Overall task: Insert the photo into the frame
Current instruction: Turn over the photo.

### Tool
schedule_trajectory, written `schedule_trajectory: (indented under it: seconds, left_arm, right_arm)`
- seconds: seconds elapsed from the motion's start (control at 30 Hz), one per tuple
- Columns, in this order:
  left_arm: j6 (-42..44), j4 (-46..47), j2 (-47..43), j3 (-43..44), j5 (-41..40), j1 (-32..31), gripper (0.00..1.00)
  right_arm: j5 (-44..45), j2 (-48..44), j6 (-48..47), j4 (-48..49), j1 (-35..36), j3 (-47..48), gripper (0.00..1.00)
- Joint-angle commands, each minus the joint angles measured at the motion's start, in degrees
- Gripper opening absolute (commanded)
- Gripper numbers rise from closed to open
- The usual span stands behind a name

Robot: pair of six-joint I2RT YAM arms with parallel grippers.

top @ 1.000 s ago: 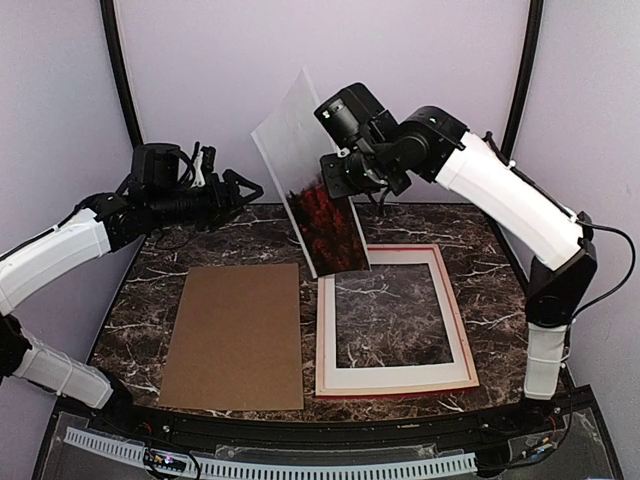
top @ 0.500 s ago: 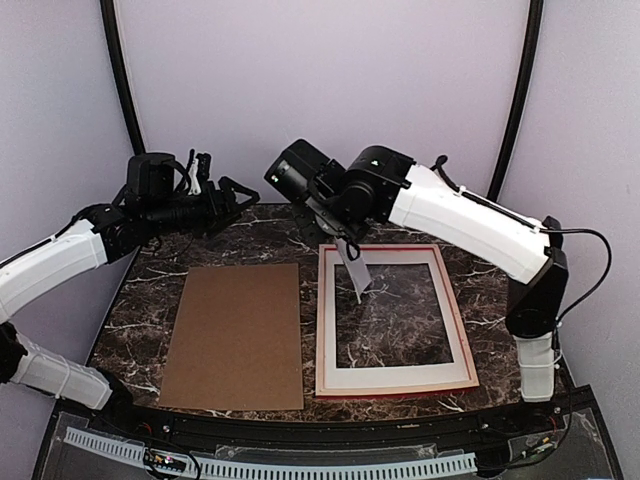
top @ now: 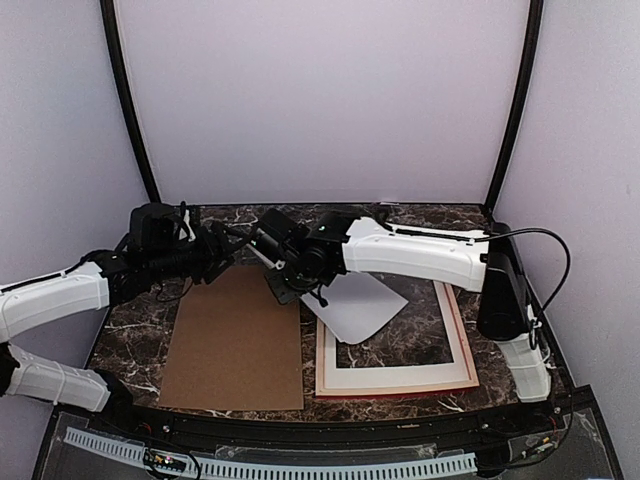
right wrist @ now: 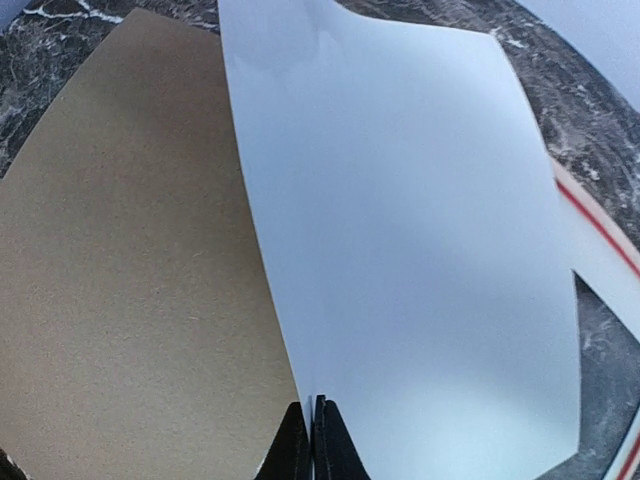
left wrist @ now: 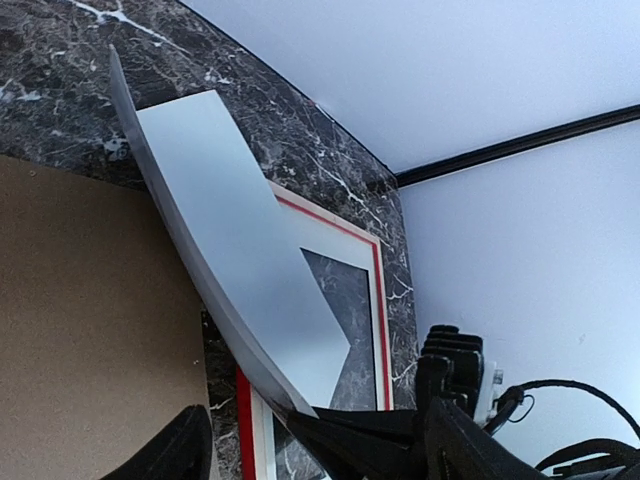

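Right now I see the right fingers (right wrist: 295, 450) pressed together on one edge of the photo (top: 355, 305), pinching it just above the gap between the brown backing board (top: 235, 335) and the frame (top: 400, 392). The photo is turned with its plain white back up, and it bows in a shallow curve away from the grip. Its free end reaches over the frame's far left corner and covers part of the opening there. I cannot tell whether that end touches the frame or hangs just above it.

The frame lies flat on the dark marble worktop (top: 140, 300) with the white mat (top: 395, 378) sitting inside it. The marble shows through the uncovered part of the mat's cut-out. The board lies flat beside the frame, on its left.

The left fingers (left wrist: 175, 455) are spread apart and grip nothing. They hover over the far edge of the board, near the right arm's wrist.
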Motion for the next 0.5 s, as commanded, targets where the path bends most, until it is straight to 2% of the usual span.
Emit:
schedule_trajectory:
  seconds: [0.0, 0.17, 0.47]
  left_arm:
    - [-3.87, 0.70, -2.39, -3.86, -3.98, -0.31, 0.75]
    - [-5.56, 2.29, -1.50, -6.93, -5.42, -0.31, 0.75]
    - [-5.35, 4.83, 5.86, -6.10, -3.16, -0.31, 0.75]
  right_arm:
    - [-8.01, 0.82, 2.12, 7.61, -0.56, -3.01, 0.02]
    - [-12.04, 0.34, 3.99, 12.35, -1.02, -7.72, 0.02]
    - [-15.76, -0.57, 6.81, 18.22, -1.29, -13.00, 0.01]
